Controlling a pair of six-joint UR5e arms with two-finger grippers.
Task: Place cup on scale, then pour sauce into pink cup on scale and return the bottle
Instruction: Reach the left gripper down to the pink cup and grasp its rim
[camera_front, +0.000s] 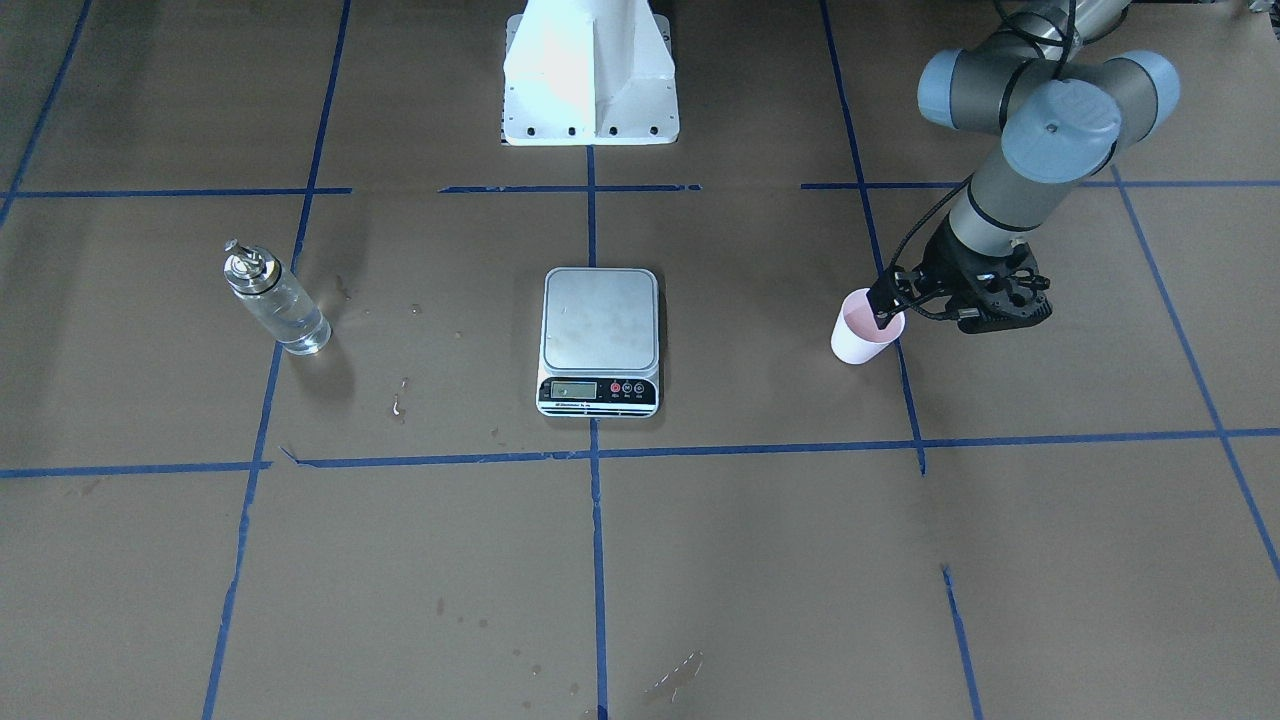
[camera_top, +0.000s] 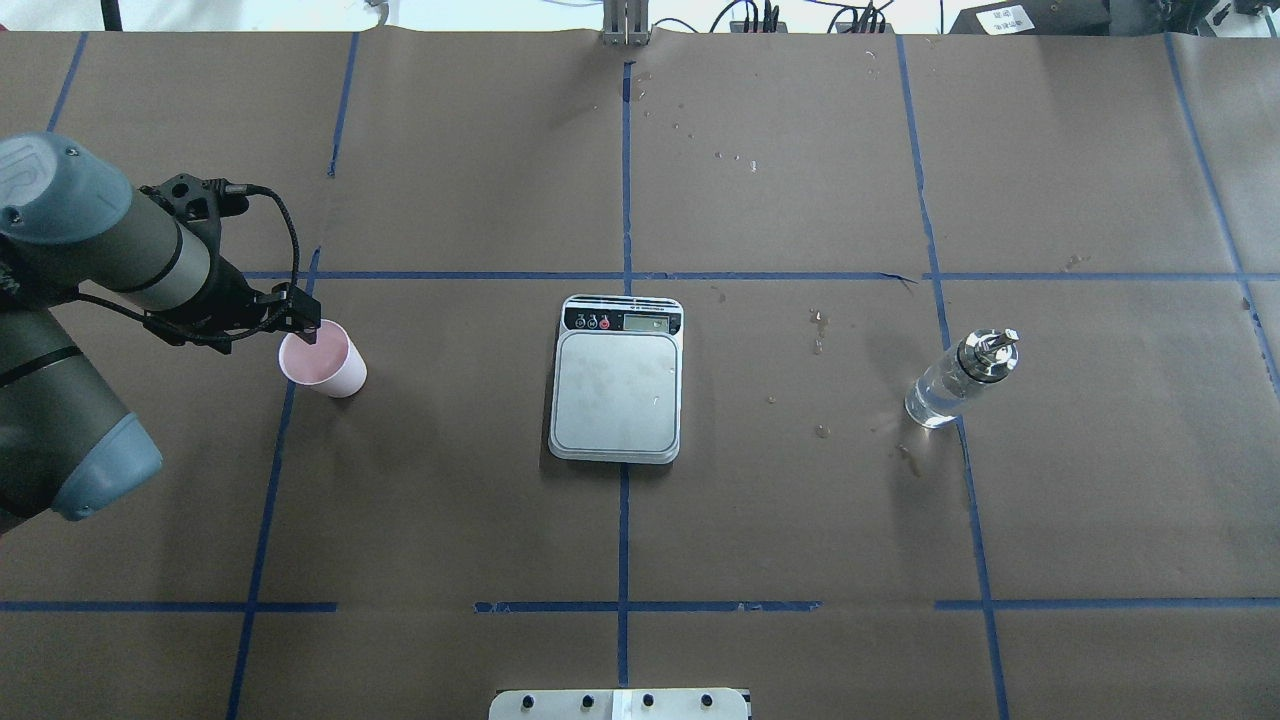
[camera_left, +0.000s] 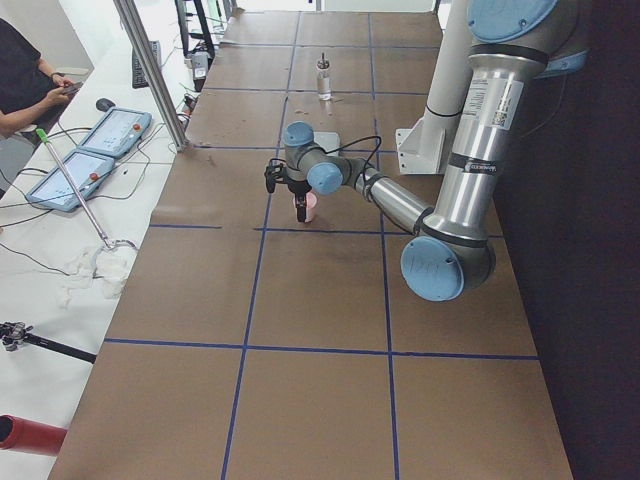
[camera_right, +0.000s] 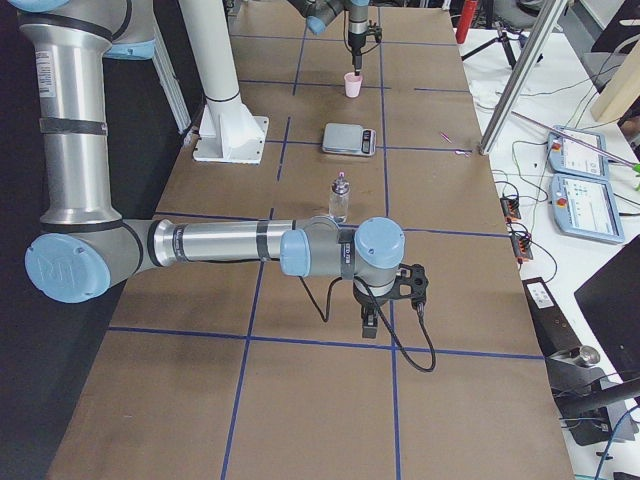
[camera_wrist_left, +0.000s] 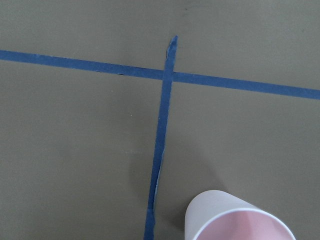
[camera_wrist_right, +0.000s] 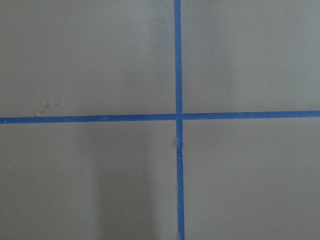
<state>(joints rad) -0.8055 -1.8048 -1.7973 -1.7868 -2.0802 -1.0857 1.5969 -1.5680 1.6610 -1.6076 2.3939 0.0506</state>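
Note:
The pink cup (camera_front: 860, 345) stands upright on the brown table on my left side, also seen in the overhead view (camera_top: 335, 370) and at the bottom of the left wrist view (camera_wrist_left: 235, 220). My left gripper (camera_front: 885, 310) is at its rim with one finger inside, and is wide open. The scale (camera_front: 600, 320) lies bare at the table's middle (camera_top: 617, 390). The glass bottle (camera_front: 280, 305) with clear liquid stands on my right side (camera_top: 955, 380). My right gripper (camera_right: 368, 325) hovers low over the table, far from the bottle; I cannot tell whether it is open or shut.
Blue tape lines (camera_top: 625, 275) divide the table into squares. The robot's white base (camera_front: 590, 80) stands behind the scale. Small dried spots (camera_top: 818, 320) lie between scale and bottle. Operators' tablets (camera_left: 100, 150) lie beyond the table's far edge.

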